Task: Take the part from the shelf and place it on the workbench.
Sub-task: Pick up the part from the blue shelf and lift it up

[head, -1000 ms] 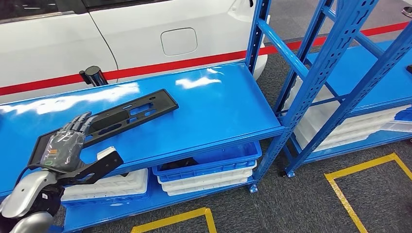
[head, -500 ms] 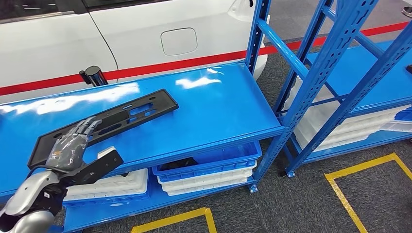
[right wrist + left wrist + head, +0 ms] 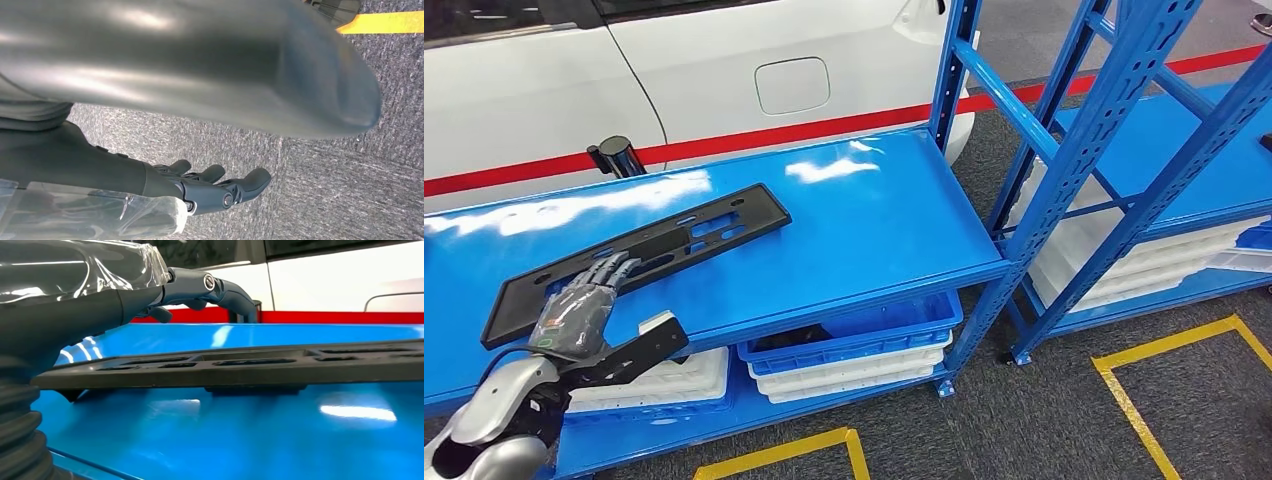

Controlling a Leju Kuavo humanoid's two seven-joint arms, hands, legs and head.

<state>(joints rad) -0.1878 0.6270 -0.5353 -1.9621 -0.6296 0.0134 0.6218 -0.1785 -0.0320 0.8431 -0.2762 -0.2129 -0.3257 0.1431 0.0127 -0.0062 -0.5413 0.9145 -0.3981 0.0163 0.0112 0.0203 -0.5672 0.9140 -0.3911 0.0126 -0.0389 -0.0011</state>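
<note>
**Over the near end of the part: reaching, not yet gripping**

On the glossy blue shelf top (image 3: 864, 220) lies the long, flat black plastic plate with slotted cut-outs (image 3: 639, 255), angled across the shelf's left half, and everything else I place from that plate. My left hand (image 3: 574, 310) hangs over the plate's near end, its dark fingers (image 3: 609, 270) stretched out and slightly fanned above the plate; nothing is pinched.

I judge this the reach before the grasp. The next move calls for getting the thumb under the plate's near edge and the fingers on top, then lifting level (a plate this long will likely sag or swing if held only by one end).

From the left wrist camera I get what the head view cannot give: a band of blue showing under the plate (image 3: 250, 367), which stands on a small foot, so there is room to hook beneath. My right hand (image 3: 200, 192) hangs far from the plate over grey carpet, fingers loosely curled and holding nothing.
</note>
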